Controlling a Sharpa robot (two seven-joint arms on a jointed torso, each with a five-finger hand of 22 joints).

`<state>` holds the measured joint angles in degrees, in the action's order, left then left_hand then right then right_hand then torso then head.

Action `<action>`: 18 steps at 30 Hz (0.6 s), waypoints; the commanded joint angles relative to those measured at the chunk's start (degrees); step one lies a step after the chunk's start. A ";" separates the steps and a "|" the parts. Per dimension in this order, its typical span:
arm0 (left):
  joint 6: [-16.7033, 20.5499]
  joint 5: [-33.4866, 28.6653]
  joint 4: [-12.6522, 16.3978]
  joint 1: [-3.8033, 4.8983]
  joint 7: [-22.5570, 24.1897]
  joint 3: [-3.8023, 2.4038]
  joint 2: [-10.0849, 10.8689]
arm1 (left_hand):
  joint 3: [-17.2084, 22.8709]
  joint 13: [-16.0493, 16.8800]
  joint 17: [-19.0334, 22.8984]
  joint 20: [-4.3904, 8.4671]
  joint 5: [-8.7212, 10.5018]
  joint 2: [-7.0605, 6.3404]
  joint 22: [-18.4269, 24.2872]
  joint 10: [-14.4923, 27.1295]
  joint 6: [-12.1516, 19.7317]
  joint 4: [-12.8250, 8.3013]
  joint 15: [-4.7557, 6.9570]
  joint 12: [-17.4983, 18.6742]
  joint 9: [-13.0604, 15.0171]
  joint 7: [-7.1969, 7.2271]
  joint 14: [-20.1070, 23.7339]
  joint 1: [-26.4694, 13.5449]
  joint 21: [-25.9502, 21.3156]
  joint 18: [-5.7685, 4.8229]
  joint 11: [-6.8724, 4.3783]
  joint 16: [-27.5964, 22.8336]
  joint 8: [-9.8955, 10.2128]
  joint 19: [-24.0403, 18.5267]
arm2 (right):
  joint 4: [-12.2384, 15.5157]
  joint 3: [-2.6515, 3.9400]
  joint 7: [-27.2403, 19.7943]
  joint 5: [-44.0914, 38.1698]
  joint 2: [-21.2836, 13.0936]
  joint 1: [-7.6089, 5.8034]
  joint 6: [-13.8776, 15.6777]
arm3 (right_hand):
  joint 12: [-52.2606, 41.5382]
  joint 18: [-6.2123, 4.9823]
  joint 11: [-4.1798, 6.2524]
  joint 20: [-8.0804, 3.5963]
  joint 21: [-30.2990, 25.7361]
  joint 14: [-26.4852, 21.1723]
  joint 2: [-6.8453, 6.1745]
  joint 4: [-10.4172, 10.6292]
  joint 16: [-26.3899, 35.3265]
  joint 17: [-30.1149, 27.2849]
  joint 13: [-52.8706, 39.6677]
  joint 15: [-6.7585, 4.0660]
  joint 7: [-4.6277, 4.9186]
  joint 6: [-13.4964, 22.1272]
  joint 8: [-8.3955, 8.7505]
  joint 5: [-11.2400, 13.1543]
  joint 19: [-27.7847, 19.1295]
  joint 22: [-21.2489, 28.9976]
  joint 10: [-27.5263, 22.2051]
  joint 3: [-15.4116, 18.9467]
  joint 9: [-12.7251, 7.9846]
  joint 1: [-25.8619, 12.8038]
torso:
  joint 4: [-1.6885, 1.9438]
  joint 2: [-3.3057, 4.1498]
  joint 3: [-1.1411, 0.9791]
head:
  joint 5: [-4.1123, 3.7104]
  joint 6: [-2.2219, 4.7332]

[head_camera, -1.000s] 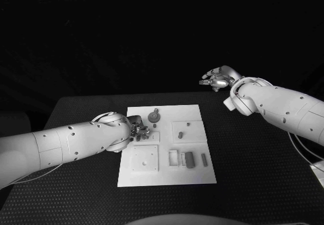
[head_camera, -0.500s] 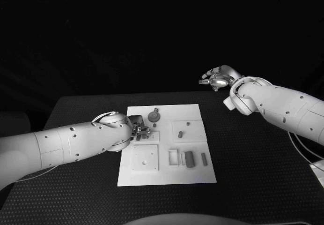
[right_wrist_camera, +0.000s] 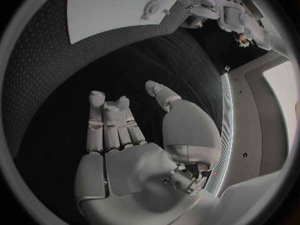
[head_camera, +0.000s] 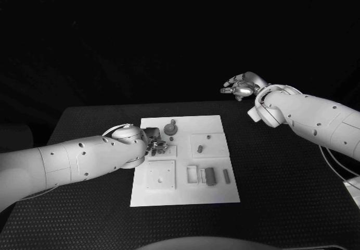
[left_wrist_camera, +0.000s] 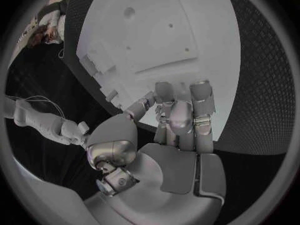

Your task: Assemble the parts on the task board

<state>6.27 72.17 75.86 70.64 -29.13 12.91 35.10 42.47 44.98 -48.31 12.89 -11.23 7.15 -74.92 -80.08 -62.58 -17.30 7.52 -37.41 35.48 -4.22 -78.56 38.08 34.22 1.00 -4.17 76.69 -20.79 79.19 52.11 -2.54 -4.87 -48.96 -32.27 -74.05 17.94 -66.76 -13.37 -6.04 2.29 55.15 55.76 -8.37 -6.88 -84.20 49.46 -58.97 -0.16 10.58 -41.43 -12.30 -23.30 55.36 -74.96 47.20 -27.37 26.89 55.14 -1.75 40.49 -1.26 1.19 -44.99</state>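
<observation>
Your table (head_camera: 82,198) carries the white task board (head_camera: 217,192) in the middle, and judging by the layout you're only partway: several parts look loose or unseated. The square plate (head_camera: 161,175) sits at the near left of the board, a smaller square plate (head_camera: 208,145) at the right with a small part on it. A round part (head_camera: 171,130) lies near the far edge; a row of small bar-like parts (head_camera: 209,176) lies near the right, side by side, looks not yet fitted.

Your left hand (head_camera: 154,146) is down at the board's left edge, just beside the round part and touching or nearly touching the board. The left wrist view has its fingers (left_wrist_camera: 201,107) fairly straight and close together with tips over the board edge; whether it pinches anything, you cannot tell.

Your right hand (head_camera: 240,87) hangs high, well apart from the board, fingers (right_wrist_camera: 105,120) loosely spread, holding nothing
</observation>
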 commanded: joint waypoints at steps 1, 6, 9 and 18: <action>-3.51 0.45 0.32 -1.08 0.03 0.63 -0.54 | 0.74 0.09 0.09 1.24 -0.43 1.17 -1.03 0.36 -2.83 0.82 2.65 -0.20 0.04 2.10 2.98 0.58 -0.26 1.15 0.05 0.14 0.05 0.75 | 0.13 0.03 -0.33 -0.35 -0.01 0.02 -0.71 | -0.32 -1.63 0.14 0.09 -0.29 -0.51 0.35 -0.21 -0.20 -0.06 0.11 -0.07 1.70 -0.07 -0.27 -0.15 -0.37 -0.85 -0.39 0.12 -0.10 -0.33 | 0.00 0.01 -0.01 | -0.02 -0.04; -3.72 0.49 0.42 -1.12 0.06 0.63 -0.50 | 0.48 0.10 0.22 1.21 -0.10 1.20 -1.03 0.33 -2.86 0.93 2.65 -0.24 0.07 2.10 2.97 0.20 -0.25 1.12 0.05 0.26 0.05 0.80 | 0.14 0.03 -0.33 -0.34 -0.01 0.02 -0.73 | -0.33 -1.63 0.13 0.09 -0.30 -0.52 0.35 -0.21 -0.21 -0.06 0.12 -0.06 1.70 -0.07 -0.28 -0.15 -0.37 -0.85 -0.40 0.12 -0.12 -0.34 | 0.00 0.01 -0.01 | -0.04 -0.11; -3.71 0.48 0.44 -1.13 0.18 0.63 -0.45 | 0.46 0.10 0.31 1.24 0.04 0.82 -1.02 0.36 -2.82 0.85 2.65 -0.24 0.07 2.10 3.00 0.20 -0.28 1.15 0.05 0.29 0.08 0.77 | 0.10 0.03 -0.33 -0.34 0.01 0.03 -0.73 | -0.33 -1.63 0.13 0.09 -0.30 -0.52 0.34 -0.21 -0.21 -0.07 0.13 -0.06 1.70 -0.06 -0.28 -0.15 -0.38 -0.85 -0.40 0.12 -0.12 -0.35 | 0.01 0.00 -0.01 | -0.06 -0.06; -3.05 0.27 0.36 -1.15 0.31 0.63 -0.21 | -1.07 0.06 0.94 1.27 0.22 -2.09 -0.93 0.35 -2.81 1.50 2.61 -0.22 0.16 2.07 3.04 0.30 -0.44 1.20 0.11 0.50 0.13 0.91 | 0.11 0.03 -0.29 -0.33 -0.01 0.03 -0.76 | -0.34 -1.63 0.12 0.10 -0.31 -0.54 0.30 -0.19 -0.21 -0.09 0.15 -0.05 1.71 -0.03 -0.28 -0.14 -0.39 -0.85 -0.42 0.14 -0.15 -0.41 | 0.03 0.01 0.01 | -0.10 -0.09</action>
<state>6.27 73.13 76.03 70.55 -29.14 12.87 35.18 41.56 45.02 -47.40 12.88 -11.23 5.80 -74.90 -80.08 -62.64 -15.84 7.53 -37.41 35.65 -4.19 -78.58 38.77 33.99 1.00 -4.17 76.95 -20.79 79.19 52.14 -2.54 -4.86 -48.95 -32.27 -74.05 17.88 -66.76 -13.38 -6.04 2.29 55.15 55.76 -8.37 -6.88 -84.19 49.46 -58.88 -0.15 10.46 -41.37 -12.30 -23.30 55.35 -74.96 47.20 -27.37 26.79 55.15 -1.72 40.50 -1.27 1.09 -45.08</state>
